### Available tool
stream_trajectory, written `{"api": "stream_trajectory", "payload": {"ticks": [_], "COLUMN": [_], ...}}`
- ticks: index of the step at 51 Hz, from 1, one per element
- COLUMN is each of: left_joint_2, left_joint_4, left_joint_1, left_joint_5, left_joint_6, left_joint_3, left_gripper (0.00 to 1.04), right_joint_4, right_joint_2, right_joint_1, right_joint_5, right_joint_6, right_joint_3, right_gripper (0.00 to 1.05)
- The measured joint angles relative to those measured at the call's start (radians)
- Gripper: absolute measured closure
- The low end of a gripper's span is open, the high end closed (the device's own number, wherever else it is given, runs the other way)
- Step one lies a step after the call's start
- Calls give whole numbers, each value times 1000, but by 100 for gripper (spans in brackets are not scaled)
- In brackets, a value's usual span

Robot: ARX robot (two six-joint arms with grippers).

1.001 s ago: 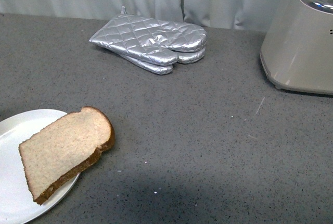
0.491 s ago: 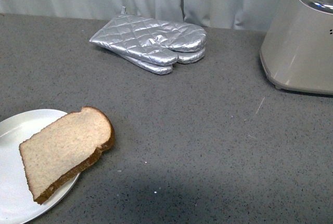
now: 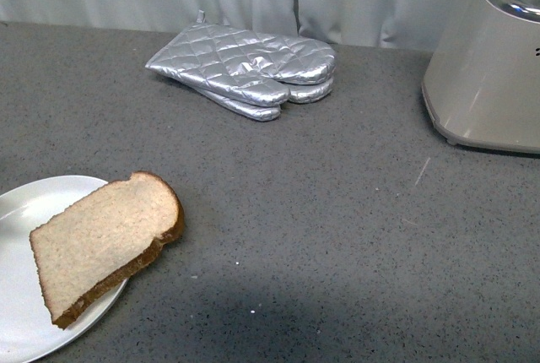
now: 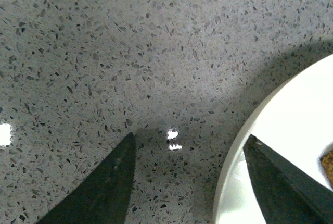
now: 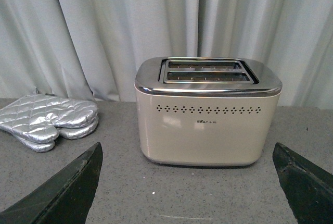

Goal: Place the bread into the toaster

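1. Grey speckled surface [image 3: 337, 228], pale curtain behind.
2. Flat on white plate [image 3: 25, 211], front left, ungrasped: bread [image 3: 105, 241]; toaster [image 3: 489, 67] well apart, far right.
3. Empty left gripper [image 4: 190, 138] spread apart at plate rim; right gripper [image 5: 187, 148] spread apart, facing toaster.
4. Likely step: gripping plate rim; next, shifting plate to centre, bread still on it.
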Motion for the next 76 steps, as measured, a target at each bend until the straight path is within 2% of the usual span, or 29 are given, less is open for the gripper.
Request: {"api": "stream_trajectory", "payload": {"ticks": [2, 10, 16, 31, 39, 51, 63, 76], "left_joint_2": [1, 3, 0, -37, -81, -132, -140, -70], "left_joint_4": [-11, -26, -32, -50, -45, -28, 25, 107], "left_joint_1": [-2, -6, -6, -31, -98, -270, -494, -646], "left_joint_5": [2, 21, 53, 61, 69, 91, 93, 51], "left_joint_6": [8, 7, -1, -104, -203, -322, -466, -600], "left_joint_3": [0, -2, -8, -25, -31, -31, -13, 64], "left_gripper": [52, 84, 102, 101, 101, 101, 101, 101], "right_joint_4": [0, 0, 0, 0, 0, 0, 0, 0], "right_joint_2": [0, 0, 0, 0, 0, 0, 0, 0], "right_joint_1": [0, 0, 0, 0, 0, 0, 0, 0], "right_joint_5": [0, 0, 0, 0, 0, 0, 0, 0], "right_joint_6": [0, 0, 0, 0, 0, 0, 0, 0], "right_joint_3": [0, 0, 0, 0, 0, 0, 0, 0], "right_gripper": [9, 9, 9, 9, 9, 9, 9, 9]}}
